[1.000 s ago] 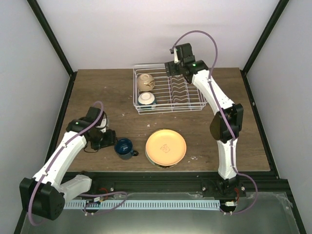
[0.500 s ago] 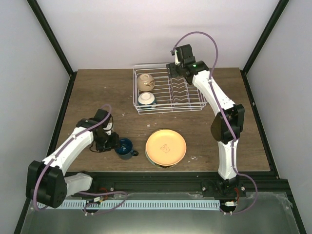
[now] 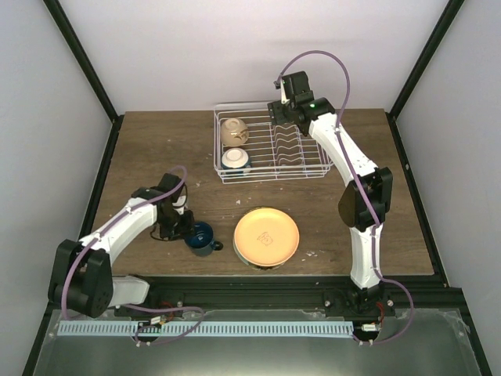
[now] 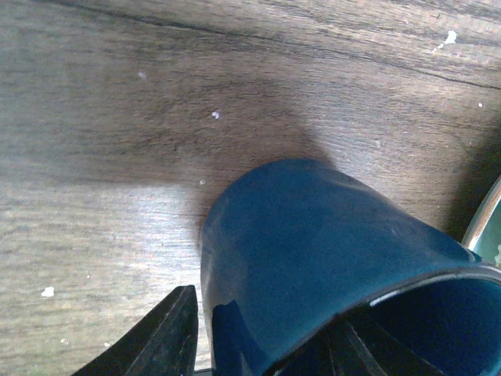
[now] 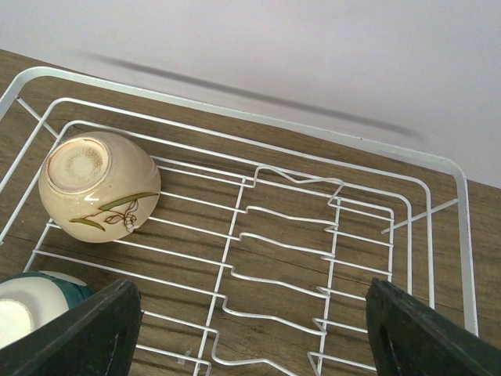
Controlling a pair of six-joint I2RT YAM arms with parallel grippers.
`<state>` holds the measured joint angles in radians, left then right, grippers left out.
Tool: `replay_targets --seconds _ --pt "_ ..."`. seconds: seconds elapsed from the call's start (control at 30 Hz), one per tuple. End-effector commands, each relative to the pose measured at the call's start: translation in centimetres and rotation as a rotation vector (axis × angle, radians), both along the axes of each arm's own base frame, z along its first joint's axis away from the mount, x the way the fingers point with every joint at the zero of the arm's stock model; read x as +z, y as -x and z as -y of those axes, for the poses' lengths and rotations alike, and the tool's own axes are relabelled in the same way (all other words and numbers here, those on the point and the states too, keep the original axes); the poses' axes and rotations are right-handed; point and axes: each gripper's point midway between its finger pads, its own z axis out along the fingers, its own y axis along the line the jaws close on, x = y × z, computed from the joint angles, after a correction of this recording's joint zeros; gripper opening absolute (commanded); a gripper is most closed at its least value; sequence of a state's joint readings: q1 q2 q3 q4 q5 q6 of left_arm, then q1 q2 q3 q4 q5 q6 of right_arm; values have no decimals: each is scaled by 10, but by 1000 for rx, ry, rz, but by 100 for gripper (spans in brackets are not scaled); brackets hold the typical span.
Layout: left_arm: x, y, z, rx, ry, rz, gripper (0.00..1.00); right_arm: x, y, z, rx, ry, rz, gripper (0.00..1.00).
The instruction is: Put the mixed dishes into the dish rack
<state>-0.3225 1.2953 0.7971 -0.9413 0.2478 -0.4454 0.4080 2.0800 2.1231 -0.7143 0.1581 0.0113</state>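
Your left end effector [image 3: 182, 226] straddles the rim of the dark blue mug [image 3: 201, 237]; whether clenched, I cannot tell. Right end effector [image 5: 254, 335] hangs released. Pinch firmly before lifting.

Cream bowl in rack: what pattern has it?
The cream bowl bears an olive sprig; right wrist view.

We see a dark brown wood-grain counter [image 3: 156, 149] carrying a white wire dish rack [image 3: 297, 153] at the back. Nearer the front, a dark blue ceramic mug [image 3: 202, 237] stands just beside a round orange-yellow plate [image 3: 266, 236]. Pale crumbs [image 4: 450, 37] dot the wood.
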Motion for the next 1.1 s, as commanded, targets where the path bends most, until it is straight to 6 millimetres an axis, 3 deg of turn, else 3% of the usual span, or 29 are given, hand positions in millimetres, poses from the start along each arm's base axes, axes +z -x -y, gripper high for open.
replay_targets --seconds 0.0,0.33,0.5,0.63,0.87,1.07 --pt "1 -6 7 -6 29 20 29 22 5 3 4 0 44 78" --pt "-1 -11 10 -6 37 33 0 9 8 2 18 5 18 73" --pt "18 -23 13 -14 58 124 0 10 12 -1 52 -63 -9 73" --pt "59 -45 2 -3 16 321 0 14 25 -11 113 -141 -48 73" --pt "174 -100 -41 98 -184 825 0 28 75 -54 334 -421 -210 73" --pt "234 -146 -53 171 -277 1181 0 27 117 -86 521 -636 -401 68"
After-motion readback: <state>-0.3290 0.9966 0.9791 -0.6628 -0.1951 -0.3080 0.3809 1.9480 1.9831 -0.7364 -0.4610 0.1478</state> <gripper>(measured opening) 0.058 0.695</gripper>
